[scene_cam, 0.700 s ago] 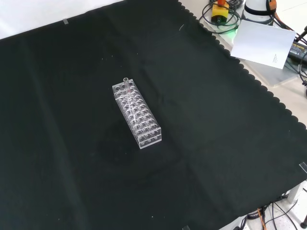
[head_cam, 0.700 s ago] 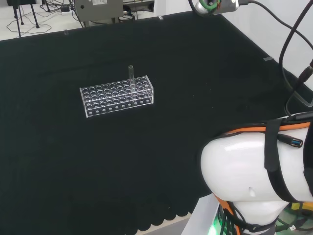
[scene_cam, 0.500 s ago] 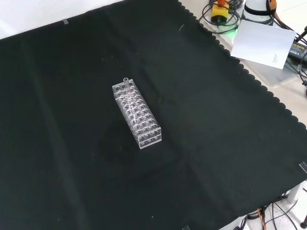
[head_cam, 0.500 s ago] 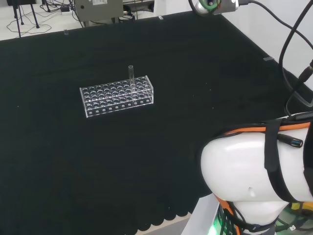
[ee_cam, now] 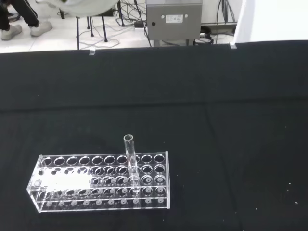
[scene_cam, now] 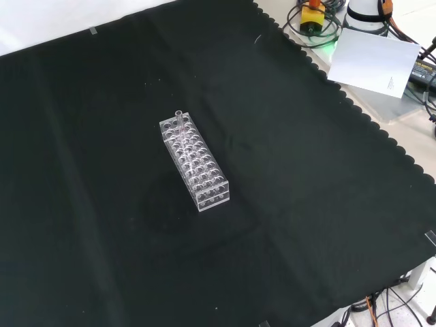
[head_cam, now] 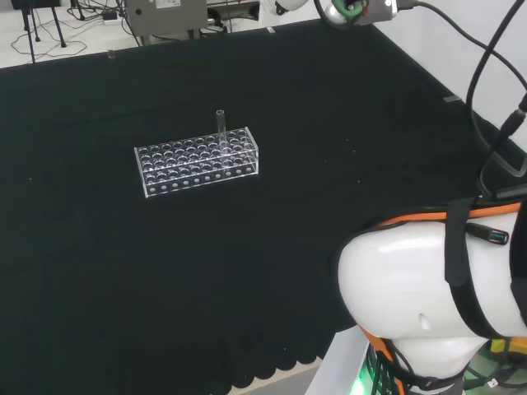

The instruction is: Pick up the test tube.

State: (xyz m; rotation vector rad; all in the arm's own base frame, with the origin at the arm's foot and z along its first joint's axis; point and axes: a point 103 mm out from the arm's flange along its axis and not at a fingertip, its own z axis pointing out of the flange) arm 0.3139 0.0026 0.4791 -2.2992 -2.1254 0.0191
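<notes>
Whether the hand is open or closed cannot be told from these views.

In the head view, the test tube (head_cam: 220, 123) stands upright in a clear plastic test tube rack (head_cam: 198, 160), in the rack's middle row and toward its right end, with its open top well above the rack. The rack sits alone on the black cloth (head_cam: 99, 271), left of centre. The arm's white link (head_cam: 412, 296) is at the lower right, well apart from the rack.

In the front view, the rack (scene_cam: 197, 167) lies at an angle near the middle of the cloth (scene_cam: 306, 204), and the tube (scene_cam: 178, 120) stands at its far end. A white sheet of paper (scene_cam: 371, 61) lies beyond the cloth's scalloped edge at the upper right.

In the wrist view, the tube (ee_cam: 130, 159) rises from the rack (ee_cam: 72, 185), leaning slightly. A grey box (ee_cam: 173, 19) stands on the floor beyond the cloth (ee_cam: 231, 120).
</notes>
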